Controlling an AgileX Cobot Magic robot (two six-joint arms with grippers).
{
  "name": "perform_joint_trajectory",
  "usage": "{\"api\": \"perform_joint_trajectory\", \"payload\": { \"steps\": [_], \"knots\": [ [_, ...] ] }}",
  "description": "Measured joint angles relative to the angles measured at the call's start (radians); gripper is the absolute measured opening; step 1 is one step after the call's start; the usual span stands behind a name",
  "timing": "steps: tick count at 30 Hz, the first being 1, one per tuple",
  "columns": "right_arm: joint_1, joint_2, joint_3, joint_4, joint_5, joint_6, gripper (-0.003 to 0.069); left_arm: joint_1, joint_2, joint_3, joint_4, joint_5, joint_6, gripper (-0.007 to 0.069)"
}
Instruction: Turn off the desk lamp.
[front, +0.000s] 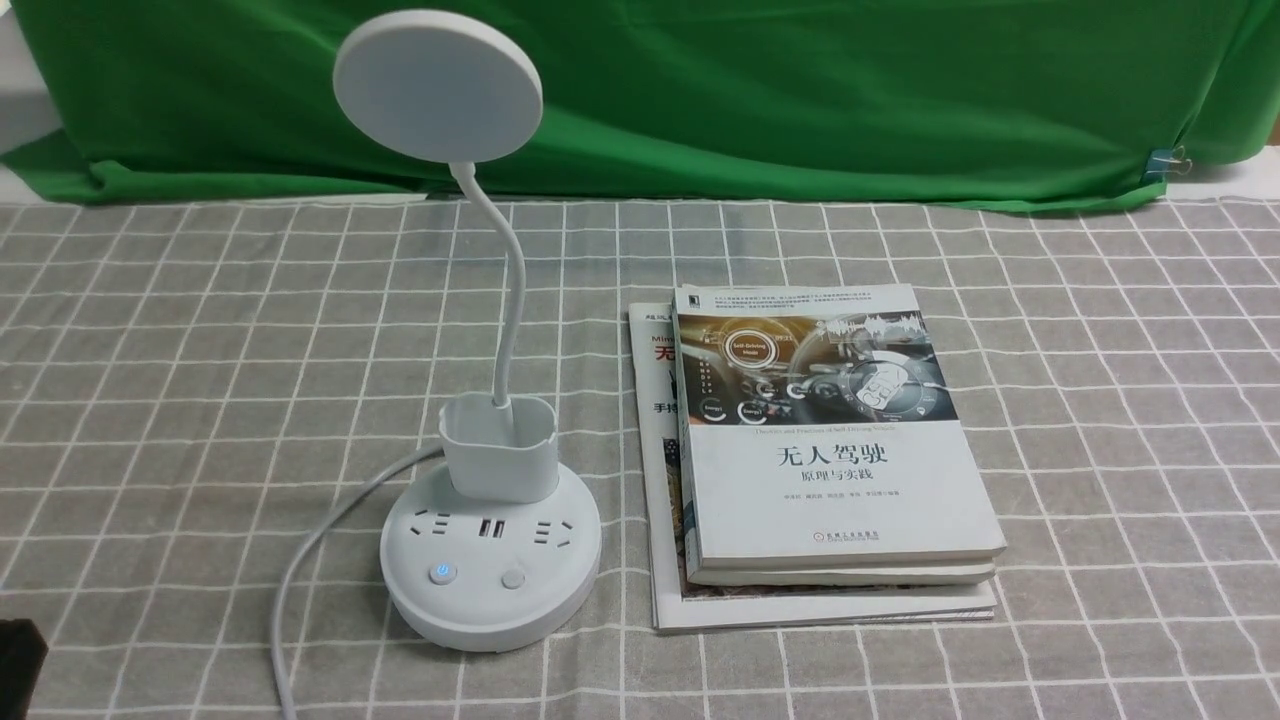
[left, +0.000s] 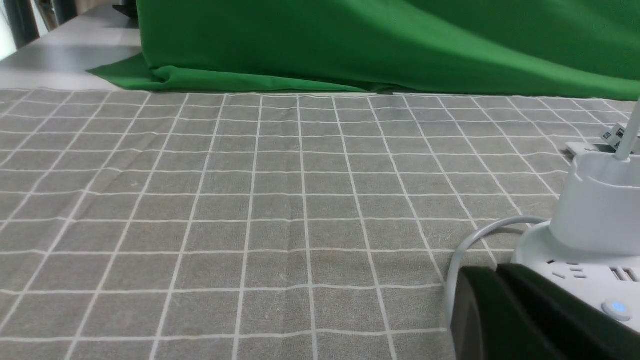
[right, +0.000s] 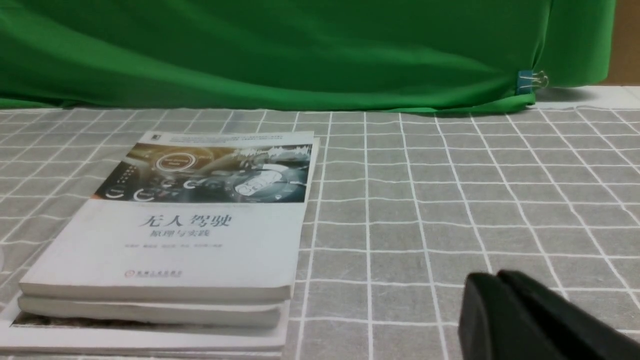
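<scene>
Two buttons sit on the front of the desk lamp (front: 489, 520), and the left one (front: 441, 573) is glowing blue while the right one (front: 513, 578) is plain grey. The lamp stands on the left half of the surface (front: 1100, 450), which is covered in a grey checked cloth. Its round base has sockets along the top, a small cup (front: 498, 448) sits at the back of the base, and the thin neck (front: 510, 300) curves up out of the cup to the flat disc head (front: 438, 84). A white cable (front: 300, 570) runs off the base's left side toward the near edge.

Just to the right of the lamp, close but not touching, there's a stack of books (front: 830, 470), with the top one showing a car-dashboard cover and Chinese text. A green cloth (front: 800, 90) hangs across the back, with a small binder clip (front: 1165, 163) on its right end.

The left gripper (left: 505, 320) only shows as a dark shape in the left wrist view, right beside the lamp base near the lit button; its jaws look pressed together, nothing between them. In the front view only a dark corner at the bottom left is visible. The right gripper (right: 505, 320) looks the same in its own wrist view, closed up with nothing in it, hanging over bare cloth to the right of the books.
</scene>
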Motion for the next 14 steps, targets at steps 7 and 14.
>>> {"api": "perform_joint_trajectory", "payload": {
  "steps": [7,14],
  "knots": [
    [0.000,0.000,0.000,0.000,0.000,0.000,0.0035,0.000,0.000,0.000,0.000,0.000,0.000,0.0001],
    [0.000,0.000,0.000,0.000,0.000,0.000,0.0035,0.000,0.000,0.000,0.000,0.000,-0.008,0.0001]
  ]
}}
